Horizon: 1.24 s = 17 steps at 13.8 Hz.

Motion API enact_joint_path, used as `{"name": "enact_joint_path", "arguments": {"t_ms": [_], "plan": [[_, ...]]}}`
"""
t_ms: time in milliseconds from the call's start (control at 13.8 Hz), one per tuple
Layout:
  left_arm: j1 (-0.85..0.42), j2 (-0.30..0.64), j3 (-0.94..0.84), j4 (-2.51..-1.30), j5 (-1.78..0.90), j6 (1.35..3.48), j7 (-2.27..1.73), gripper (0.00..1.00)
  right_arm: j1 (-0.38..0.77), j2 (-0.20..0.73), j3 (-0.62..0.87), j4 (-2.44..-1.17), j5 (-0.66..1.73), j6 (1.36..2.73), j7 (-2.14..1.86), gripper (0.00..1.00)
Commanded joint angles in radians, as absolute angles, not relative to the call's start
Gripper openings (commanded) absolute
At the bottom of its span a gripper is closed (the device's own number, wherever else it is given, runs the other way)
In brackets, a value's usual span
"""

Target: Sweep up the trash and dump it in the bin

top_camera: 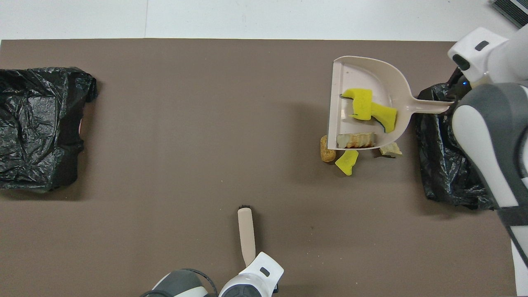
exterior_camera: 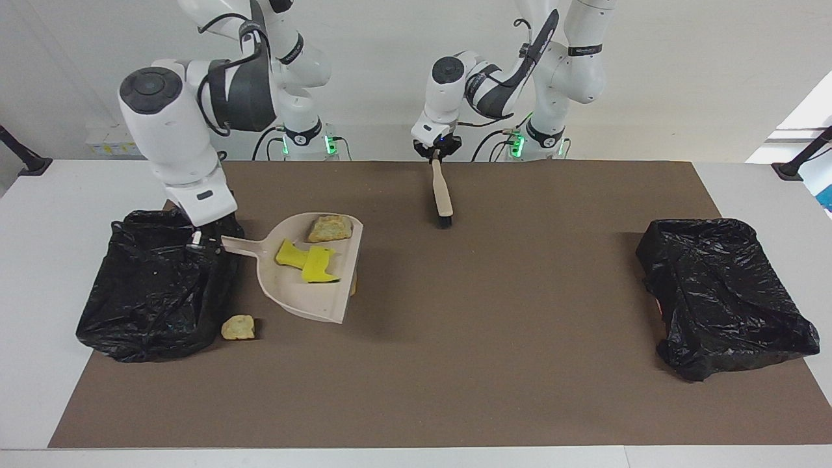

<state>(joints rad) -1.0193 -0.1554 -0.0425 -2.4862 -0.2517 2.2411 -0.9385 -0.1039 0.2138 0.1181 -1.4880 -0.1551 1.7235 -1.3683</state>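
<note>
Look at the beige dustpan left of centre in the facing view: it is lifted off the brown mat and carries three scraps, two yellow sponge chunks lying against each other and one tan bread piece at its upper edge. In the overhead view the same pan sits at the upper right, with three more scraps on the mat just below it: a golden-brown piece, a yellow chunk and a pale tan piece. One more tan scrap lies at the lower corner of the black-lined bin at the left of the facing view. You cannot see anything inside that bin, nor inside the second black-lined bin at the right.

Your right gripper is clamped on the end of the dustpan's handle, over the left bin's rim, its arm bent down from the upper left. Your left gripper is closed on the handle of the brush, which hangs bristles-down at upper centre, near the robots.
</note>
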Motion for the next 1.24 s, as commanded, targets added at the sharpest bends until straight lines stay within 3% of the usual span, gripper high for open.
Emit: {"name": "enact_joint_path", "arguments": {"t_ms": [0,218,436,800,1018,1163], "plan": [[-1.016,-0.178,-0.028,-2.516,-0.238,2.266,-0.911,0.43,-0.197,0.169,0.124,-1.491,-0.132,1.680,-1.483,0.00],[-0.961,-0.144,-0.026,-2.479,-0.238,2.255,-0.813,0.63,-0.319,0.155,0.120,-1.491,-0.140,1.683,-1.658,0.00],[-0.892,-0.075,-0.025,-2.377,-0.232,2.253,-0.704,1.00,-0.408,0.152,0.107,-1.493,-0.275,1.701,-1.706,0.00],[-0.770,0.078,-0.025,-2.092,-0.066,2.171,-0.667,1.00,-0.460,0.109,0.107,-1.560,-0.465,1.879,-1.743,0.00],[-0.692,0.182,-0.023,-1.867,0.049,2.074,-0.640,1.00,-0.436,0.052,0.112,-1.669,-0.636,1.963,-1.735,0.00],[-0.645,0.210,-0.020,-1.784,0.141,2.068,-0.602,1.00,-0.442,0.052,0.112,-1.730,-0.711,2.032,-1.738,0.00]]}}
